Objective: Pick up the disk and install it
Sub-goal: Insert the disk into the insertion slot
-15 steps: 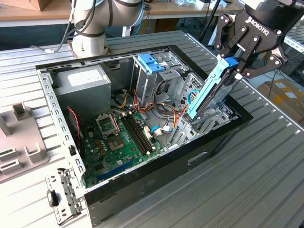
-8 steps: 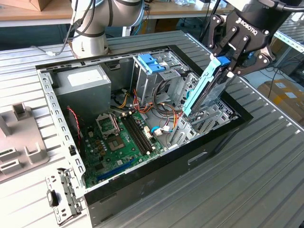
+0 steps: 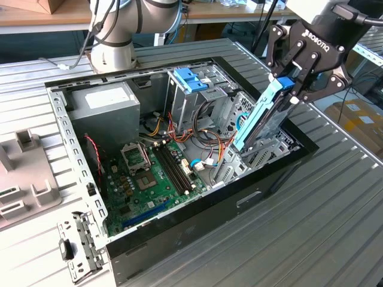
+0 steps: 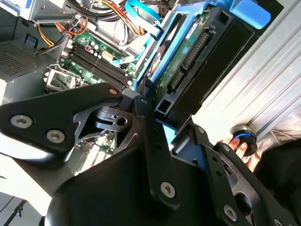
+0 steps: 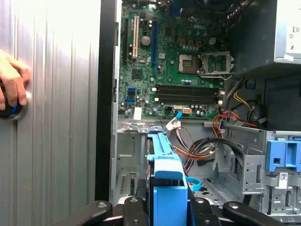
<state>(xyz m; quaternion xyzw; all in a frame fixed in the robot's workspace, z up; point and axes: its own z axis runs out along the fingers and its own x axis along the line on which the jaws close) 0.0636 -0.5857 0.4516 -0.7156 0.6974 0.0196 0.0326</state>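
The disk [image 3: 263, 116], a dark drive with blue plastic side rails, hangs tilted over the open computer case [image 3: 179, 233] at the exterior view's right. Its lower end dips into the metal drive bay [image 3: 263, 156] by the case's wall. My gripper [image 3: 288, 85] is shut on the disk's upper end, with a finger on each side. In the second wrist view the disk [image 4: 202, 52] shows its green circuit-board side and connector between the fingers [image 4: 141, 101]. In the first wrist view the blue rail [image 5: 162, 160] runs from the gripper down toward the bay.
Inside the case lie a green motherboard [image 3: 149, 173], a grey power-supply box [image 3: 105, 104], a grey cage with blue clips [image 3: 191, 84] and loose coloured cables [image 3: 209, 146]. A hand [image 5: 11, 82] rests on a round black knob on the ribbed table. A metal bracket [image 3: 78, 248] lies nearby.
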